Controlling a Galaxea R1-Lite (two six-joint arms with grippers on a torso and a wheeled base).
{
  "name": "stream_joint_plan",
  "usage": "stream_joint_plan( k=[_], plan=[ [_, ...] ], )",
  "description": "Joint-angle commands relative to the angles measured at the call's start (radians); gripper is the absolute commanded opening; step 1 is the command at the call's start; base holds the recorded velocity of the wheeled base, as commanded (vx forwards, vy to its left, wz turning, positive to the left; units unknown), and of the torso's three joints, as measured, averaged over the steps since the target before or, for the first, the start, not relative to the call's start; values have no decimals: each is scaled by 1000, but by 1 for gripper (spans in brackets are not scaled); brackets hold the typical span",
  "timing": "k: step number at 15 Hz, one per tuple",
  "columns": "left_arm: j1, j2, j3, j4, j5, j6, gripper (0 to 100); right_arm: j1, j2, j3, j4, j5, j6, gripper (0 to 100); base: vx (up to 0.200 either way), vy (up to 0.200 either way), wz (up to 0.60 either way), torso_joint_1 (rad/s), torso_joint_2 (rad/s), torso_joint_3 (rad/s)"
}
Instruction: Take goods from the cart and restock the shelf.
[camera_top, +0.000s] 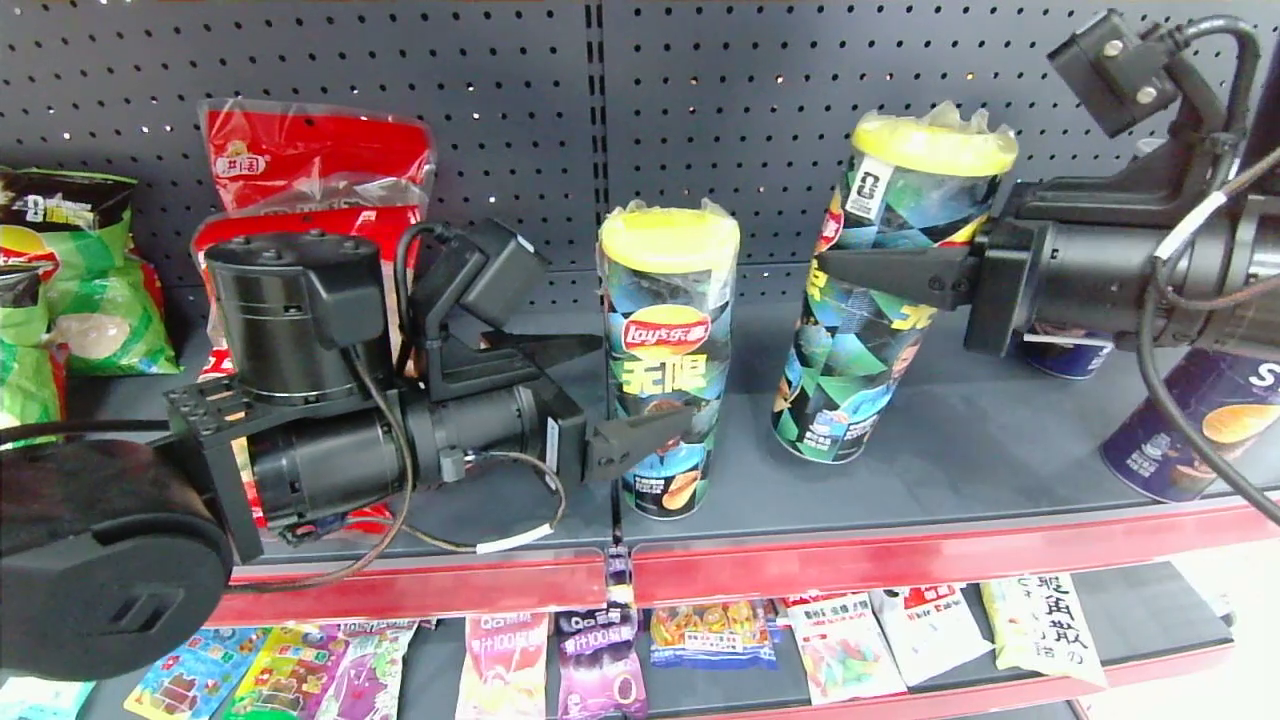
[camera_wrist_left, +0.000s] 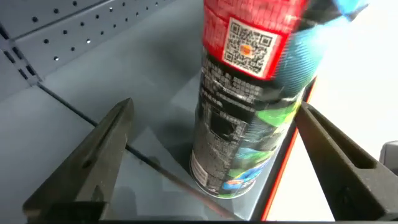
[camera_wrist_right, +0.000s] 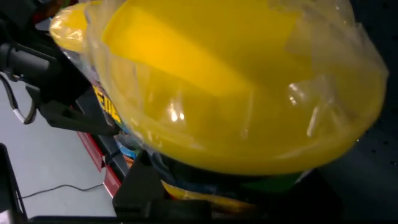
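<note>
Two chip cans with yellow lids are on the grey shelf (camera_top: 960, 450). The left can (camera_top: 668, 360) stands upright near the front edge. My left gripper (camera_top: 662, 425) is open around its lower half; in the left wrist view the can (camera_wrist_left: 249, 118) sits between the spread fingers (camera_wrist_left: 109, 155), close to one and apart from the other. The right can (camera_top: 885, 300) leans to the right, and whether its base touches the shelf is unclear. My right gripper (camera_top: 850, 265) is shut on its upper part. The can's lid (camera_wrist_right: 236, 81) looms large in the right wrist view.
A red snack bag (camera_top: 310, 170) stands behind my left arm, and green bags (camera_top: 70, 290) are at the far left. Dark blue cans (camera_top: 1190, 420) stand at the right under my right arm. The shelf has a red front lip (camera_top: 900, 560); candy packs (camera_top: 700, 635) lie below. Pegboard backs the shelf.
</note>
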Motion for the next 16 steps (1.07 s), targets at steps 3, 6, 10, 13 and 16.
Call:
stream_joint_plan(
  k=[3, 6, 10, 13, 16],
  plan=[
    [-1, -23, 0, -2, 1, 0, 100, 1, 71, -49, -1, 1, -1, 0, 0, 0, 0, 0, 0, 0],
    [-1, -44, 14, 0, -2, 17, 100, 6, 103, -75, -2, 1, -2, 0, 0, 0, 0, 0, 0, 0],
    [-1, -104, 105, -6, -3, 17, 100, 38, 189, -176, -2, -1, -2, 0, 0, 0, 0, 0, 0, 0],
    [2, -155, 165, -6, -2, 15, 100, 67, 265, -256, -4, -5, -2, 0, 0, 0, 0, 0, 0, 0],
    [25, -221, 254, -5, 1, 15, 100, 78, 334, -331, -4, -2, -8, 0, 0, 0, 0, 0, 0, 0]
  ],
)
